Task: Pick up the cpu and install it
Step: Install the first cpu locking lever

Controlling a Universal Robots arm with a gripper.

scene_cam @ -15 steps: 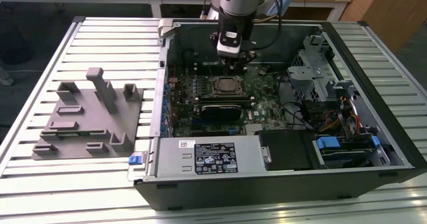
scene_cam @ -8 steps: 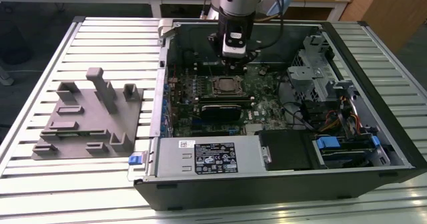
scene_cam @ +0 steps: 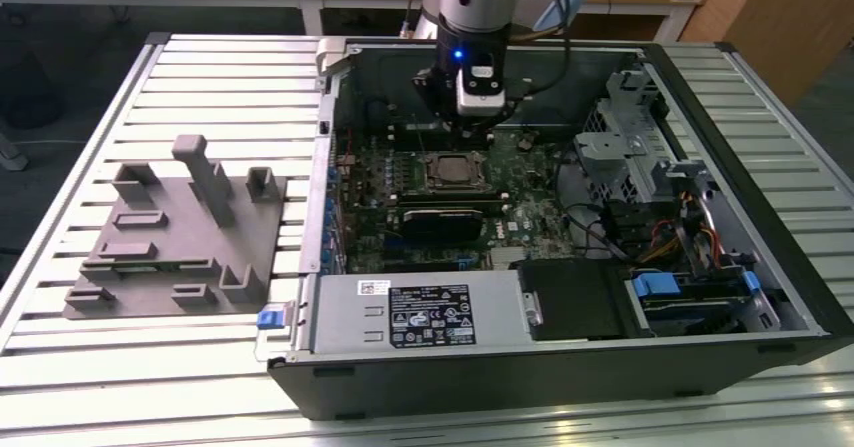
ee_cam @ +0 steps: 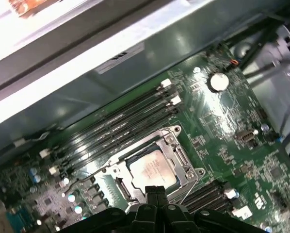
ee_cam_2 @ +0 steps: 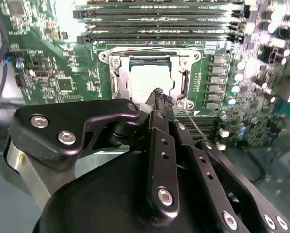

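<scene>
Pincer [ee_cam_2: 159, 94] is hovering clenched and empty over the cpu [ee_cam_2: 149, 80] lying in its socket [ee_cam_2: 117, 85]; lifting straight avoids shifting it.

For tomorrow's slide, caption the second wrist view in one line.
Shut gripper poised just above the cpu seated in its motherboard socket.

hand [ee_cam_2: 159, 97] hides cpu [ee_cam_2: 146, 80] corner; arm cropped

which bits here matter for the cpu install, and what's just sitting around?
Part of the job:
- cpu, sitting in the motherboard socket
- gripper, fingers together, holding nothing, just above the cpu
- motherboard

Just lying about:
- grey fixture on the table
- power supply
- drive cage
</scene>
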